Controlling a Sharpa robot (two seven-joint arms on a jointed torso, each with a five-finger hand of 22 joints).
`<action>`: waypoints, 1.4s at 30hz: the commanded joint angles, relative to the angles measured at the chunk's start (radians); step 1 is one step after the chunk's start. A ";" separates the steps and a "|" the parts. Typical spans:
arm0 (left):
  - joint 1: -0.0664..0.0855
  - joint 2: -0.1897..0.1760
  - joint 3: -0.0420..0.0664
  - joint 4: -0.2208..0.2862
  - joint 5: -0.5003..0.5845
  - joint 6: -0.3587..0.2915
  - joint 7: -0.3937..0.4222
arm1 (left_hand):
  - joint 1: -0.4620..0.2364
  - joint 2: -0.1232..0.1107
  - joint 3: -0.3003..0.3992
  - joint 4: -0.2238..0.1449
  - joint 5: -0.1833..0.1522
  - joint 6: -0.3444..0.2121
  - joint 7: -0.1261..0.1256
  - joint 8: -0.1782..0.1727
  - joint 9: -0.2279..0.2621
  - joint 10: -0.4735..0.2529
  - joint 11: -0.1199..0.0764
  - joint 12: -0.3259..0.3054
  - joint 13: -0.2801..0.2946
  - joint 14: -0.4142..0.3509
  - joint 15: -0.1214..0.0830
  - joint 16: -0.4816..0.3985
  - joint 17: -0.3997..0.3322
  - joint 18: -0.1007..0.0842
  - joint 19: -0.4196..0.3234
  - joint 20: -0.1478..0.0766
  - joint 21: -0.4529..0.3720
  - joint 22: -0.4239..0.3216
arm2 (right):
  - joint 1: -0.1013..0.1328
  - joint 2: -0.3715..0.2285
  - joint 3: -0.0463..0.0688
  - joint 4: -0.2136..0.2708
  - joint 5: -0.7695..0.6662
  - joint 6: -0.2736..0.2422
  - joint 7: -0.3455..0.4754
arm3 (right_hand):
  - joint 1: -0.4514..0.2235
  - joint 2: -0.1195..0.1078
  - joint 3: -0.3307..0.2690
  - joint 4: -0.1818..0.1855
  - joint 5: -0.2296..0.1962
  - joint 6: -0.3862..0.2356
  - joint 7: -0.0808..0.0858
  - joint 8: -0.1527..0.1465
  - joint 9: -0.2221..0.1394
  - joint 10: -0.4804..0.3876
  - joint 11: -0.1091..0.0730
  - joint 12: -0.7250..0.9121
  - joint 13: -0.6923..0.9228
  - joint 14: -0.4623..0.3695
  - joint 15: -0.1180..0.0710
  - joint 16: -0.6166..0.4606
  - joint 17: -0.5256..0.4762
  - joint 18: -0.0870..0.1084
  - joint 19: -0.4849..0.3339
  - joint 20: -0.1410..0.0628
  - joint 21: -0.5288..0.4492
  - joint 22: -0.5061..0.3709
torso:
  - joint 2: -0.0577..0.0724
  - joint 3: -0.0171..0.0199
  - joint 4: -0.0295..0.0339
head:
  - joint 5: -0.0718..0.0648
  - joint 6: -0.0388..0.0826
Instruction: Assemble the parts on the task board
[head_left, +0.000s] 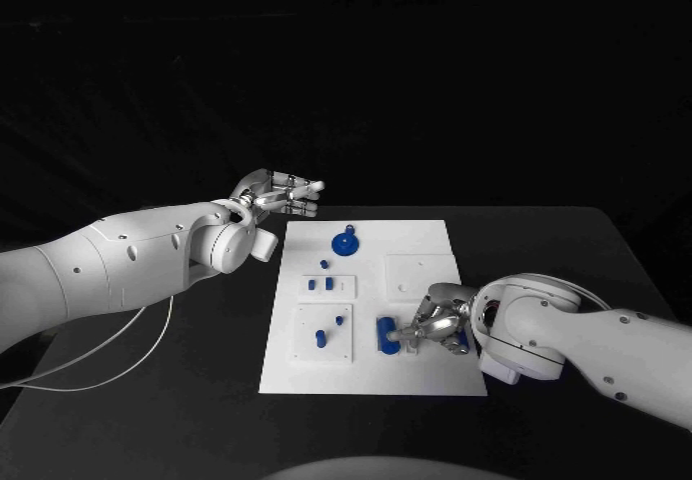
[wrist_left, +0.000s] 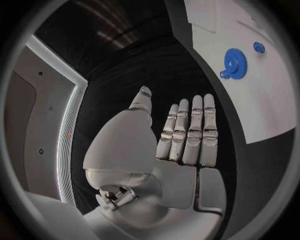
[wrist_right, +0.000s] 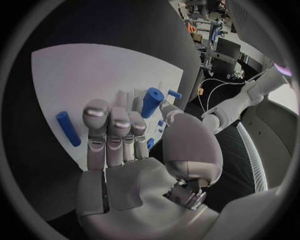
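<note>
Two blue pieces at the near end of the task board (head_left: 411, 235), both close by the right hand (head_left: 433, 328). Seems to hold one of them, a short blue peg (wrist_right: 151, 101), pinched between the thumb (wrist_right: 170, 112) and the side of the fingers (wrist_right: 111, 125); remaining fingers curled in rather than stretched out. Leaves the other, a longer blue rod (head_left: 385, 335), lying flat on the board just beside the fingertips, on the side away from the thumb and apart from them.

Looks like a carrying step: peg taken up, not yet seated. Calls next for laying it in the white holder right beneath it, in the board's right half, without nudging the rod.

Farther off, near the board's far end: a blue gear (head_left: 346, 242), flat and untouched.

Farthest, over the bench (head_left: 577, 250) just off the board's far left corner: the left hand (head_left: 281, 195), released, fingers straight and side by side, grasping nothing, apart from the gear.
</note>
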 joint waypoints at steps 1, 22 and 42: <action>0.000 0.002 0.001 0.000 -0.005 0.008 0.003 | -0.005 0.001 -0.001 0.005 0.004 0.000 0.007 -0.003 0.000 -0.006 -0.002 0.003 0.001 -0.010 -0.001 -0.004 0.001 -0.014 -0.009 0.001 0.003 -0.002 | -0.001 -0.012 0.002 0.013 0.024 0.034 0.025 | 0.017 -0.003 -0.008 -0.004 0.009 0.001 -0.004 -0.004 0.006 0.003 -0.002 0.006 0.002 -0.001 -0.008 0.004 -0.001 -0.009 0.052 -0.007 0.005 0.002 | -0.001 0.0000 -0.0015 | 0.000 0.001; 0.000 0.000 0.001 0.000 -0.006 0.011 0.000 | -0.008 0.005 -0.001 0.004 0.004 0.002 0.009 -0.003 0.000 -0.006 -0.002 0.003 0.001 -0.009 -0.001 -0.004 0.001 -0.014 -0.009 0.001 0.003 -0.003 | -0.006 -0.006 0.003 0.006 0.009 0.031 0.013 | 0.032 0.049 0.001 -0.091 0.185 0.001 -0.013 -0.005 -0.005 0.008 -0.008 0.011 0.005 -0.002 -0.011 0.009 -0.003 -0.013 0.052 -0.011 0.007 0.005 | 0.000 -0.0015 0.0015 | 0.002 -0.004; 0.000 0.000 0.001 0.000 -0.015 0.012 -0.010 | 0.002 0.015 0.002 -0.018 0.008 0.004 0.009 -0.003 0.000 -0.006 -0.003 0.003 0.001 -0.009 -0.001 -0.004 0.001 -0.014 -0.009 0.001 0.004 -0.003 | -0.013 0.018 0.003 -0.032 -0.005 0.046 0.001 | -0.032 0.054 0.116 -0.137 0.136 -0.005 -0.012 -0.005 -0.011 0.004 -0.007 0.000 0.001 -0.003 -0.011 0.005 -0.010 -0.013 0.051 -0.010 0.005 -0.001 | 0.000 -0.0011 0.0001 | 0.001 -0.007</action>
